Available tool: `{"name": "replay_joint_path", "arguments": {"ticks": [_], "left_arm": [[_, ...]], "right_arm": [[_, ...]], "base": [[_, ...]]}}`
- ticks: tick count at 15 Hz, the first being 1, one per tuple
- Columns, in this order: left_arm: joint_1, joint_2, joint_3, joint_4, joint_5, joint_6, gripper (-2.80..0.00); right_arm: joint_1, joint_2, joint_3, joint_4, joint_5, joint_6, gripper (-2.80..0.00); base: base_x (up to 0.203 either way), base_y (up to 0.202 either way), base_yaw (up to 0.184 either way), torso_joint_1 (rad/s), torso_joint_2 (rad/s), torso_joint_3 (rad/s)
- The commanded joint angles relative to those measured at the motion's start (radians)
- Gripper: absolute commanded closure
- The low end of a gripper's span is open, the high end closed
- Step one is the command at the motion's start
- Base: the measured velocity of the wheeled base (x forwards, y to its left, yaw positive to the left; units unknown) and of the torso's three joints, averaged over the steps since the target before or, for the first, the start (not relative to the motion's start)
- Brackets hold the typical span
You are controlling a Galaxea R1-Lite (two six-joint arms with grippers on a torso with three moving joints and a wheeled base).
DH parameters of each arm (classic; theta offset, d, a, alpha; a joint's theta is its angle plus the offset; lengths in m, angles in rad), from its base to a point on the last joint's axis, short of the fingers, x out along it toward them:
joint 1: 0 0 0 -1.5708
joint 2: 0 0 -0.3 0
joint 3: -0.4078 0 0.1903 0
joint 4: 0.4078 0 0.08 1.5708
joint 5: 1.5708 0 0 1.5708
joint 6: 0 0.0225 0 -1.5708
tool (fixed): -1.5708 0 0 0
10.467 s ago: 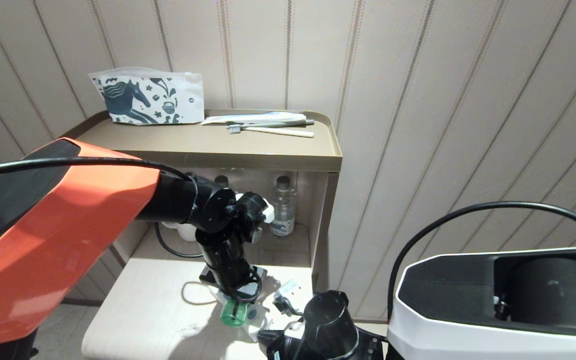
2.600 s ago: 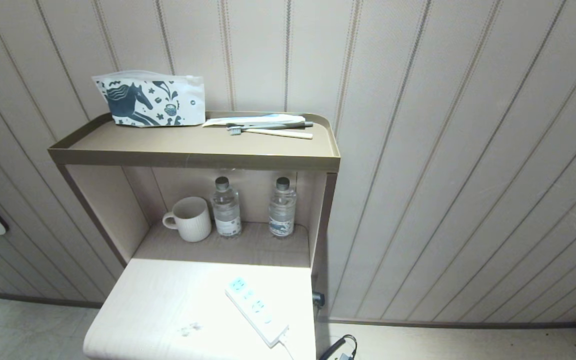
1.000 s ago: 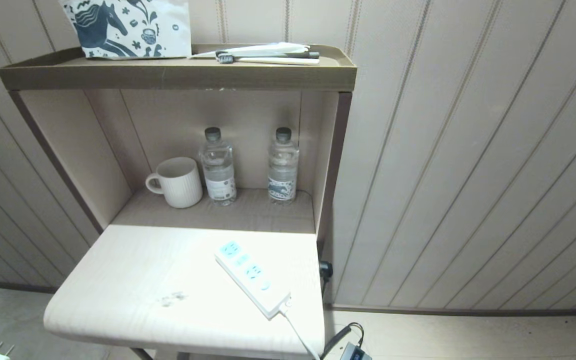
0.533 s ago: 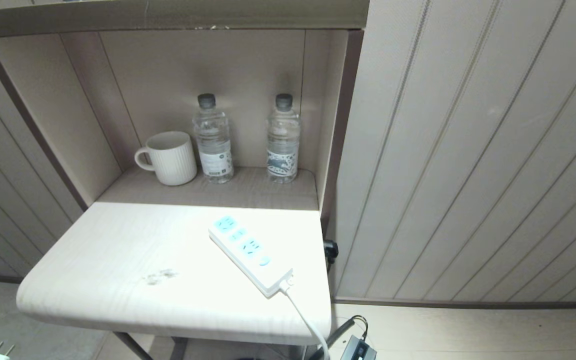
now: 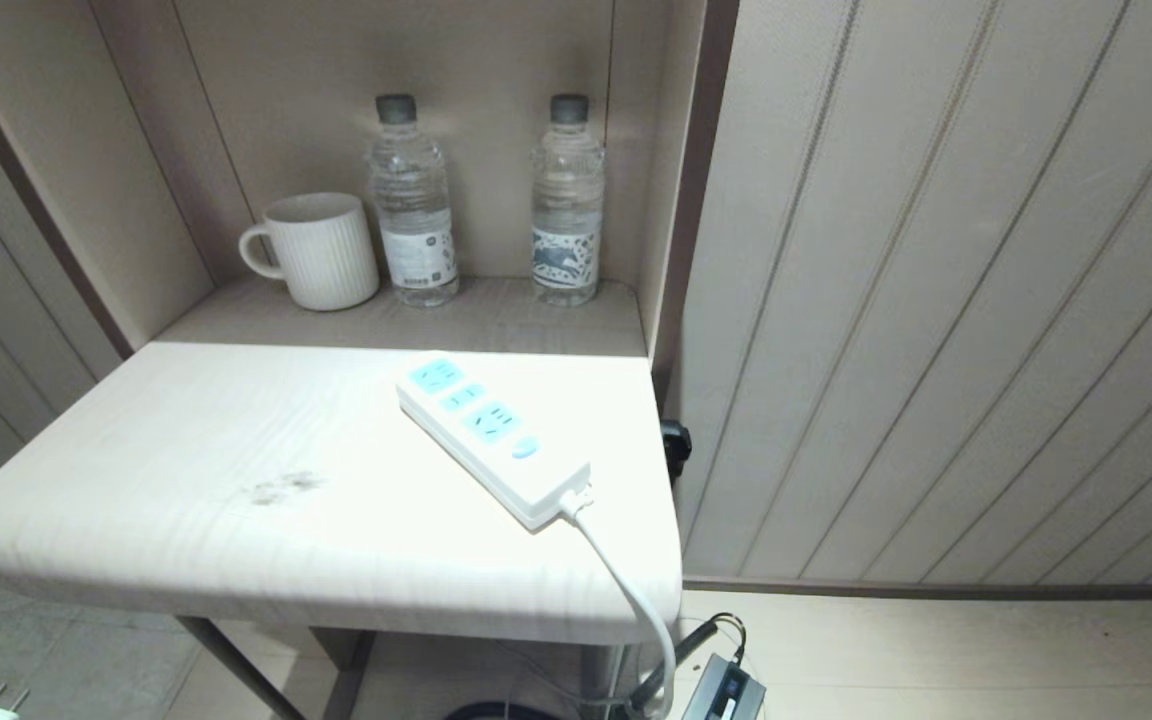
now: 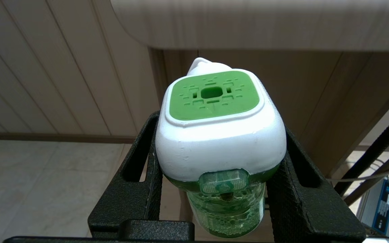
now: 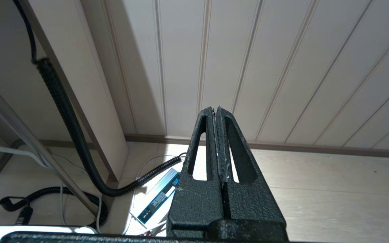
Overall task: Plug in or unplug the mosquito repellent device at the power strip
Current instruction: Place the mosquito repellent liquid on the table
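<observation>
The white power strip (image 5: 491,440) lies slanted on the pale table (image 5: 186,500), near its right edge. All three light-blue socket faces are bare, and its white cord (image 5: 636,600) drops over the front edge. In the left wrist view, my left gripper (image 6: 219,131) is shut on the mosquito repellent device (image 6: 218,135), its black fingers (image 6: 140,168) pressing on both sides of the white cap and green bottle. It hangs lower than the tabletop edge (image 6: 265,30). My right gripper (image 7: 215,111) is shut on nothing, low beside the wall. Neither arm shows in the head view.
A white ribbed mug (image 5: 321,250) and two clear water bottles (image 5: 414,200) (image 5: 567,195) stand in the niche behind the table. Panelled wall runs on the right. On the floor lie a power adapter (image 5: 726,690) and a black corrugated cable (image 7: 62,111).
The head camera has sunk and come closer: the top shelf has left the picture and the table fills more of it. Nothing on the table has moved.
</observation>
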Motion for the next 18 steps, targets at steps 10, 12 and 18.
{"name": "replay_joint_path", "arguments": {"ticks": [10,12,18], "left_arm": [[0.000,0.002,-0.374,-0.069,0.119,0.007,0.00],[0.000,0.044,-0.527,0.065,0.116,0.010,0.00],[0.000,0.594,-0.578,-0.175,0.091,0.003,0.00]], "right_arm": [[0.001,0.002,0.000,0.001,0.000,-0.002,0.00],[0.001,0.002,0.000,-0.001,0.000,-0.002,0.00],[0.001,0.002,0.000,-0.001,0.000,-0.002,0.00]], "base": [[0.000,0.000,0.000,-0.043,0.17,0.126],[0.000,0.000,0.000,0.000,0.00,0.000],[0.000,0.000,0.000,0.000,0.00,0.000]]}}
